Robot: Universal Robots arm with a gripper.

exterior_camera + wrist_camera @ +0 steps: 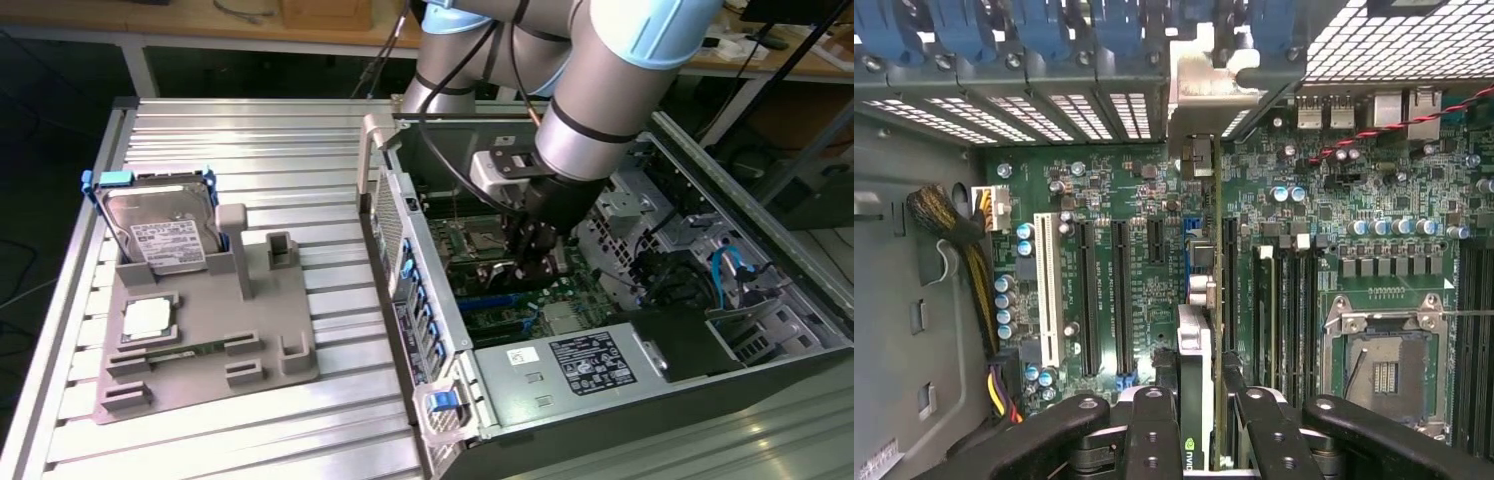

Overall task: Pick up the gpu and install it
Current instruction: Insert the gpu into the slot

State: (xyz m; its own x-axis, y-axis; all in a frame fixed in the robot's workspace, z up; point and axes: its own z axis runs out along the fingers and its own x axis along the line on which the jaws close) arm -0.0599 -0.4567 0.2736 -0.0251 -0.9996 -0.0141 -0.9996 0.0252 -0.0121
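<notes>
Indoors, ribbed metal table under open case; gpu in end effector

Arm angled downward, gripper vertical, fingers clamping gpu

We take this for a robotics lab or workshop: a robot arm reaches into an open computer case on a ribbed aluminium tabletop, a grey parts holder sits at nine o'clock, and wooden workbenches with cables line twelve o'clock.
</notes>
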